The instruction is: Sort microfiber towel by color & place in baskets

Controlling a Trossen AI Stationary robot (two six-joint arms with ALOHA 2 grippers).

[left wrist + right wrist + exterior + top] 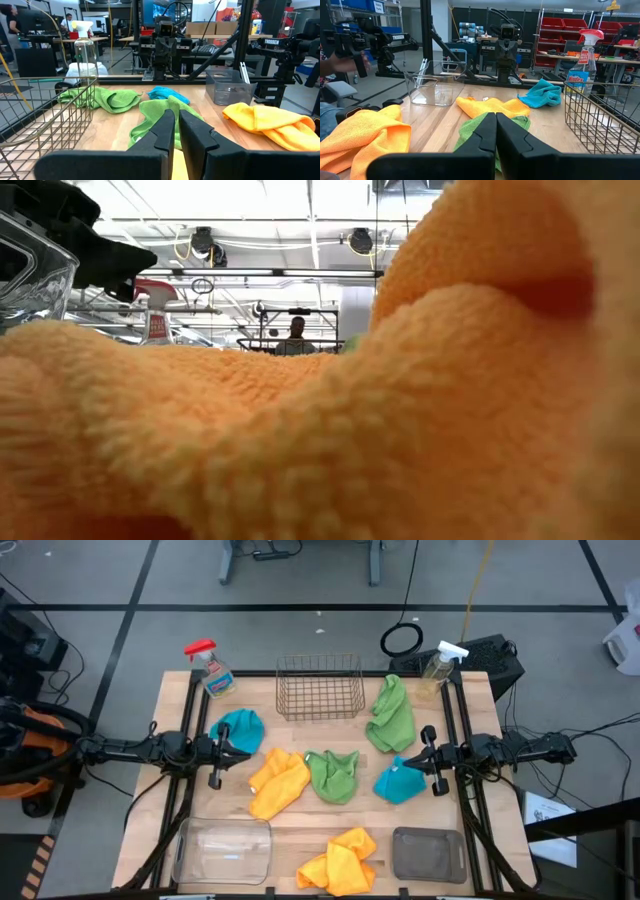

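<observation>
sorting not begun. six towels loose on table (480,690); wire basket (318,687), clear bin (222,850), grey bin (428,852) empty. left gripper (214,765) nearly closed, right gripper (436,770) closed, both empty. next: open, descend on nearest teal towel (238,728).

Six towels (333,776) loose on table, baskets (319,687) empty

"windex" on spray bottle (586,59); "trossen" on arm (272,42)

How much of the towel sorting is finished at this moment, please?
Nothing is sorted yet: the copper wire mesh basket, the clear plastic bin and the dark grey bin hold no cloth. Nothing is in hand: the left gripper and right gripper are shut and empty. All six fuzzy towels lie on the wooden table.
</observation>
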